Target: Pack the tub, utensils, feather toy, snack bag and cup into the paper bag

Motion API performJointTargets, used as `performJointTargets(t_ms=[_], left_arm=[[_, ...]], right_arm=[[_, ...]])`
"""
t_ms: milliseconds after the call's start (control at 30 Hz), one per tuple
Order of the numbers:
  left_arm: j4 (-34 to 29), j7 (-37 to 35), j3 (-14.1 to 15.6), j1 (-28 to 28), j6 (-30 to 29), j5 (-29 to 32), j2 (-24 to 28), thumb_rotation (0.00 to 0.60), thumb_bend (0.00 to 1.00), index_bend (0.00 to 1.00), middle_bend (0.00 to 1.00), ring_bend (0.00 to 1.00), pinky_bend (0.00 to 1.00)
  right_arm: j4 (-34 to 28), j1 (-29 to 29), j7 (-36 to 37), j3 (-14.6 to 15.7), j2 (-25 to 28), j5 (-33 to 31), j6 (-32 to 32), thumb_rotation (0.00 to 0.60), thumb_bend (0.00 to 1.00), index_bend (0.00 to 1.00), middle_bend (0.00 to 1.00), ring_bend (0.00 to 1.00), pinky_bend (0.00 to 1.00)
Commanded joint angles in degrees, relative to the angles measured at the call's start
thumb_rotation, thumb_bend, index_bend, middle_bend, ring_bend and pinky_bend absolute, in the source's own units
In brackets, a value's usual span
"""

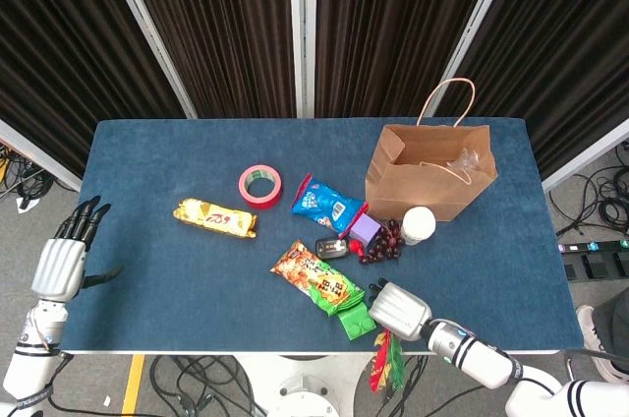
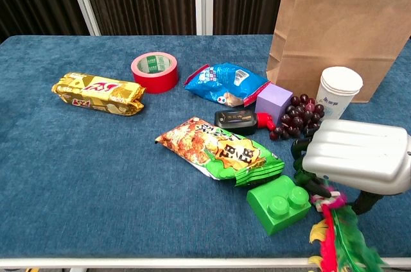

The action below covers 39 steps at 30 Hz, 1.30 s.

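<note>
Silver right robot hand [image 2: 356, 164] pinches feather toy [image 2: 339, 238]; left robot hand [image 1: 61, 265], spread, head-view only.

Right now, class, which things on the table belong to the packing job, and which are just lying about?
Job: paper bag, white cup, feather toy under the right hand, snack bags.

Lying about: red tape roll, green block, grapes, purple block.

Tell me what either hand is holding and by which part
The right hand holds the feather toy by its top end, feathers hanging past the table edge. The left hand holds nothing.
</note>
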State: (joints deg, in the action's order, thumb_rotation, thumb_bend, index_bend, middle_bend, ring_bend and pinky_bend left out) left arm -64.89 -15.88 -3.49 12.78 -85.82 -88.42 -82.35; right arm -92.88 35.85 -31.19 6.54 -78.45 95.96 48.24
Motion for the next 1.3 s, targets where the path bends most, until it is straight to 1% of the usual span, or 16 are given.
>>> performJointTargets(t_ms=[33,200,433,633,800,933,1133,1300], left_arm=[[-0.02,-0.06,-0.05,0.06,-0.01,-0.03,0.04,0.600,0.08,0.11,0.09,0.04,0.20],[-0.05,0.02,-0.01,0.05,0.01,-0.06,0.04,0.600,0.09,0.11,0.09,0.04,0.20],[-0.11,0.09,0.01,0.02,-0.01,-0.09,0.05,0.600,0.08,0.11,0.09,0.03,0.20],[-0.13,-0.01,0.07,-0.01,0.16,-0.01,0.05,0.600,0.08,0.11,0.09,0.03,0.20],[-0.11,-0.11,0.03,-0.04,0.15,0.05,0.11,0.600,0.08,0.11,0.09,0.03,0.20],[-0.09,-0.19,0.11,-0.08,0.14,-0.02,0.05,0.600,0.08,0.11,0.09,0.03,0.20],[0.00,-0.41,0.13,-0.12,0.08,-0.04,-0.03,0.600,0.08,0.11,0.09,0.04,0.20],[-0.07,-0.64,0.07,-0.07,0.09,-0.07,0.03,0.600,0.08,0.11,0.09,0.04,0.20]], right_arm=[[0.67,-0.36,-0.05,0.07,-0.41,0.41,0.68,0.600,0.10,0.71,0.56,0.33,0.43],[0.90,-0.48,-0.35,0.18,-0.46,-0.23,0.48,0.600,0.13,0.76,0.60,0.39,0.48],[0.80,-0.32,-0.21,0.38,-0.25,-0.95,-0.20,0.600,0.14,0.76,0.60,0.42,0.51],[0.79,0.17,1.24,0.51,-0.24,-1.37,-1.04,0.600,0.19,0.77,0.61,0.46,0.56],[0.83,0.49,2.30,0.81,-0.38,-1.66,-1.76,0.600,0.25,0.85,0.66,0.54,0.64],[0.54,0.54,2.62,0.72,-0.12,-1.84,-1.56,0.600,0.28,0.89,0.70,0.58,0.68],[0.08,0.51,2.53,0.70,0.29,-2.45,-1.55,0.600,0.31,0.91,0.72,0.60,0.71],[-1.02,0.30,2.83,0.38,1.25,-1.75,0.22,0.600,0.32,0.92,0.72,0.60,0.71]])
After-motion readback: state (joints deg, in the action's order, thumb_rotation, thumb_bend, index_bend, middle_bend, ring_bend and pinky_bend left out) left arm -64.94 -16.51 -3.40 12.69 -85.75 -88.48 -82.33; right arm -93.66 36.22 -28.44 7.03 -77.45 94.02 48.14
